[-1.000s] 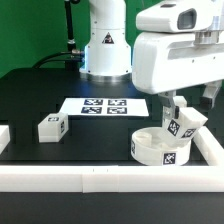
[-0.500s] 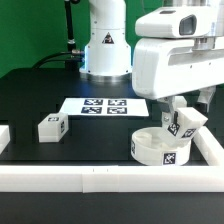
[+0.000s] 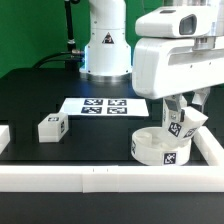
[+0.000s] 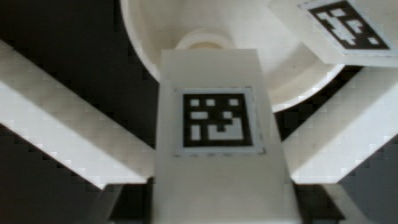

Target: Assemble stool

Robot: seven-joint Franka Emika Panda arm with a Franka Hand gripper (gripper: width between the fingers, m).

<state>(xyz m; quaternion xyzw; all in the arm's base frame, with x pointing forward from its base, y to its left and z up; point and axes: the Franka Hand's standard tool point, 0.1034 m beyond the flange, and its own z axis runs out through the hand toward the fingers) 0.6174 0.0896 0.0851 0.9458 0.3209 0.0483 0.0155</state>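
Observation:
The round white seat lies at the exterior view's lower right, next to the corner of the border rails. My gripper is shut on a white tagged leg and holds it upright over the seat's recessed top. In the wrist view the held leg fills the middle between my gripper's fingers, its far end close to the seat. The seat's own tag shows at its rim. A second leg lies loose on the table at the exterior view's left.
The marker board lies flat mid-table in front of the robot base. White border rails run along the front and the right side, close to the seat.
My gripper has come down a little toward the seat and closed on the leg. The seat and the loose leg have not moved.

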